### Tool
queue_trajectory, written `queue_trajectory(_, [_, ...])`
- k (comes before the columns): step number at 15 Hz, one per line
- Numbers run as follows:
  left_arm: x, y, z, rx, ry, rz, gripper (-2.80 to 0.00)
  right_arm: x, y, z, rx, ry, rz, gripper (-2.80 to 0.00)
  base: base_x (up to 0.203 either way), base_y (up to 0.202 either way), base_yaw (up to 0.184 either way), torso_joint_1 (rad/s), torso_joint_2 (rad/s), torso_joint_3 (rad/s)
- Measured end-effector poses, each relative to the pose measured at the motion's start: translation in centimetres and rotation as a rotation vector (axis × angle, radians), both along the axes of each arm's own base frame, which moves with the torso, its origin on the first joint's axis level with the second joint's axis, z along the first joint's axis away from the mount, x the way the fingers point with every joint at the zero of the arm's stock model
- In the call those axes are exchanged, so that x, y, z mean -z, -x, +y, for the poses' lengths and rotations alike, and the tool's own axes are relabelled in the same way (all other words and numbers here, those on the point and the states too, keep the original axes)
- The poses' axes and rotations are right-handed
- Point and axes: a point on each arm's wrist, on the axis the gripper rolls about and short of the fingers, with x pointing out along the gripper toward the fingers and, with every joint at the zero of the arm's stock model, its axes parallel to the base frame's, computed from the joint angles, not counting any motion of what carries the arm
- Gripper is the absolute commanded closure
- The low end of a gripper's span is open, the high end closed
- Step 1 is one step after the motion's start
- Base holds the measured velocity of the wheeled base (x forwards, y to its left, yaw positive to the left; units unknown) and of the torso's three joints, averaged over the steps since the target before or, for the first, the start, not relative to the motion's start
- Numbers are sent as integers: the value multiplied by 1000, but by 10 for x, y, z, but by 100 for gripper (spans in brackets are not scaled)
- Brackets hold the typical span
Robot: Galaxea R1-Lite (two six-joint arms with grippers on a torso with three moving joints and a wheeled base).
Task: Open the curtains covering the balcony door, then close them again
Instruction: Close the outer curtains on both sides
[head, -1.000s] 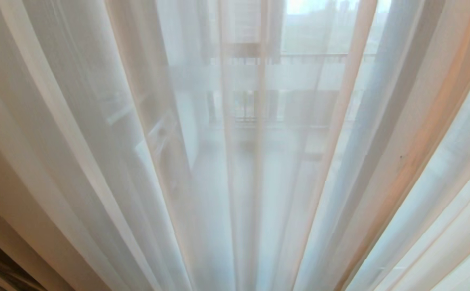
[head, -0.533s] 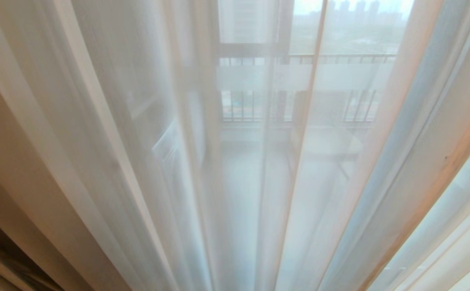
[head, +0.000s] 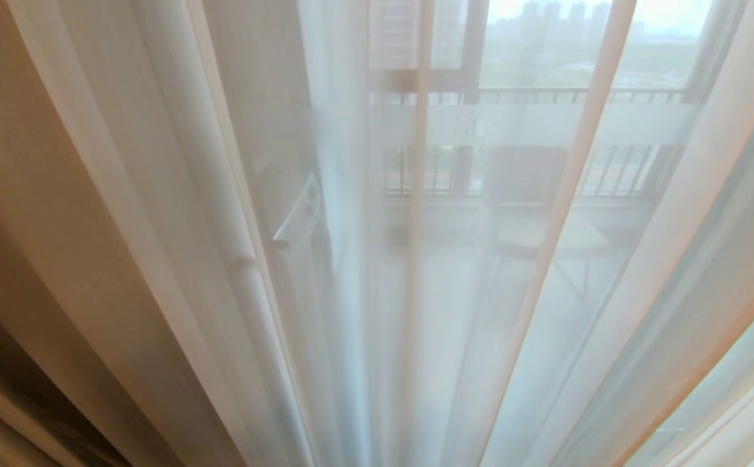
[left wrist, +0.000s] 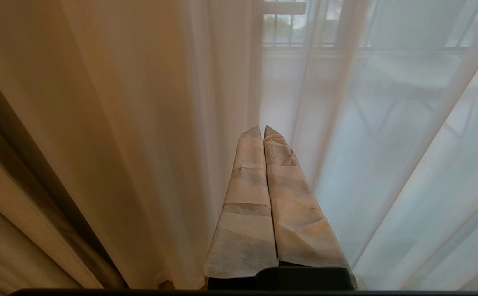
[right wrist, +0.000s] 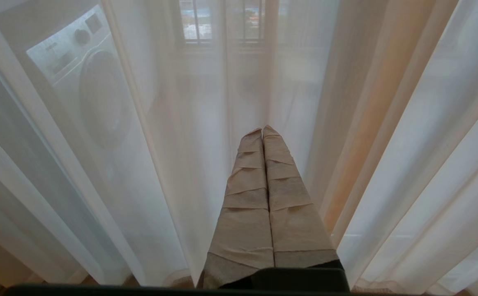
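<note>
The curtains' thin white sheer layer [head: 253,259] hangs drawn in long folds and fills the head view. A thick beige drape [left wrist: 25,230] hangs at the left edge, next to the sheer. Behind the sheer shows the balcony door's dark frame [head: 474,39] with its frosted band [head: 513,123]. Neither arm is in the head view. My left gripper [left wrist: 261,130] is shut, its tape-wrapped fingers pressed together and pointing at the sheer with nothing between them. My right gripper [right wrist: 262,130] is likewise shut and empty, facing the sheer folds.
Through the sheer a washing machine [right wrist: 95,90] stands on the balcony's left side. A chair and small table [head: 545,227] stand before the balcony railing [head: 610,175]. The sheer's hem [right wrist: 386,283] rests near the floor.
The whole head picture has slid to the right, so the camera has moved left along the curtains. More of the thick drape shows at the lower left.
</note>
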Motion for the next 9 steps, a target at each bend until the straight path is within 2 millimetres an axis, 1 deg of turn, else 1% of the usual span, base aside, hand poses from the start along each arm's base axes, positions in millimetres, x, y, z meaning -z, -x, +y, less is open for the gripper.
queue_trajectory(9, [0,0,0,-1,-1,1,0,0,0,0,0,0,0,0,0,0,0,0,0,0])
